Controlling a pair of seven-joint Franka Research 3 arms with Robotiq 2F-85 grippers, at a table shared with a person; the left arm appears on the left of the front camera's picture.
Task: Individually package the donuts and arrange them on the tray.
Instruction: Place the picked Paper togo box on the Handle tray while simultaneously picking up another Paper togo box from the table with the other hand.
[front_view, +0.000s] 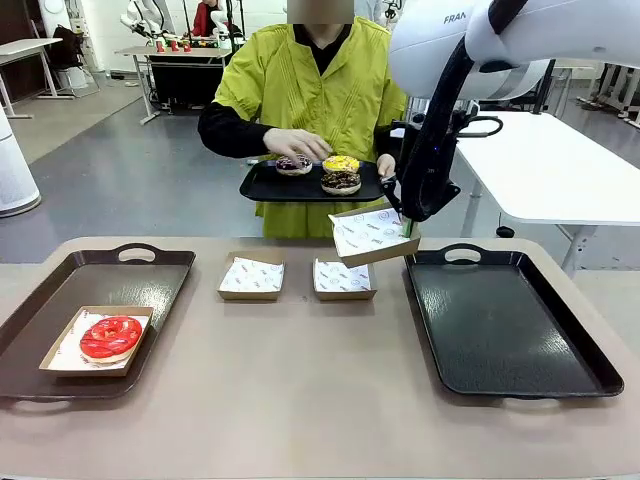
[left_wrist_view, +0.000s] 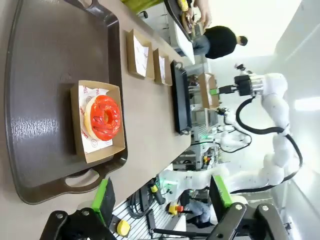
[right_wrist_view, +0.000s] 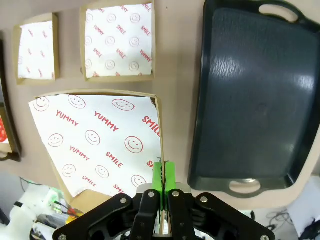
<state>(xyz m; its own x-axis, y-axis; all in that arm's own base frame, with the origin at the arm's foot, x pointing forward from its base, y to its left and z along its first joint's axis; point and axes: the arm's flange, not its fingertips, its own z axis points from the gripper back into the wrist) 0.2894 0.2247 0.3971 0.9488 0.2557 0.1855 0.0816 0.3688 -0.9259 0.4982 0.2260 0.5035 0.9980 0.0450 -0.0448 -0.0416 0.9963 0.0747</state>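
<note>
Right, the right claw (front_view: 407, 229) (right_wrist_view: 163, 172) is clamped on the edge of a paper-lined carton (front_view: 372, 235) (right_wrist_view: 95, 145) and holds it tilted in the air, off the worktop (front_view: 300, 410), just above the far left corner of the black tray (front_view: 500, 330) (right_wrist_view: 245, 90). Green pads are pressed together on the carton wall with only that wall between them. The liner is printed with red "YUMMY", "SMILE" and smiley faces. The left claw (left_wrist_view: 161, 196) has its fingers spread wide apart and looks over the handle end of the brown tray (front_view: 150, 290) (left_wrist_view: 45, 60). The red donut (front_view: 110, 337) (left_wrist_view: 104, 117) sits flat in its own open carton (front_view: 66, 345) (left_wrist_view: 82, 145) on that tray, toward the near side. Two more open cartons lie flat on the worktop between the trays, side by side and not touching: one (front_view: 251, 277) (right_wrist_view: 36, 50) nearer the brown tray, the other (front_view: 343, 280) (right_wrist_view: 120, 40) just beside the black tray and under the held carton. At the far side a person in a yellow-green top holds a small black serving tray (front_view: 262, 186) above the worktop edge, carrying three donuts: the sprinkled donut (front_view: 293, 164), the yellow donut (front_view: 341, 163) and the chocolate donut (front_view: 341, 182). One hand (front_view: 300, 143) rests over the sprinkled donut; the other hand (front_view: 386, 166) grips the serving tray's end close to the right claw.
</note>
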